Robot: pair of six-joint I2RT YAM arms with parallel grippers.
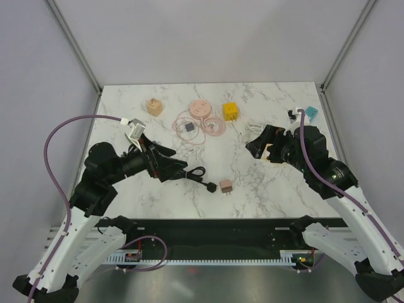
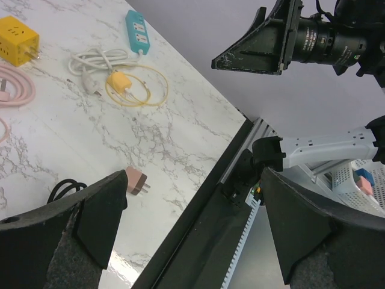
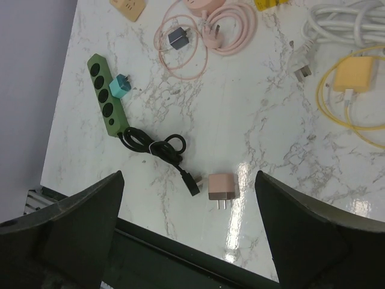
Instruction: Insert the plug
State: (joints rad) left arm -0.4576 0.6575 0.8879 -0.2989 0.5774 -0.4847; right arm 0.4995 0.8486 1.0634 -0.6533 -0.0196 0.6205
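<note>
Marble table (image 3: pixel 271 138) beneath me, my left fingers (image 2: pixel 90 223) and right fingers (image 3: pixel 78 223) both hang spread and empty, I judge so either can drop onto the pink plug (image 3: pixel 223 186) lying loose by the near edge, just beside the black cord (image 3: pixel 162 146) of the green power strip (image 3: pixel 107 95).

White marble tbl (image 1: pixel 265 189) — green pwr strip (image 3: pixel 107 96) w/ black cord (image 3: pixel 157 146), pink plug (image 1: pixel 225 186), yellow cube (image 1: pixel 230 112)

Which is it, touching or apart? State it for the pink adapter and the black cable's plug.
Apart. The right wrist view shows bare marble between the pink adapter and the black plug.
</note>
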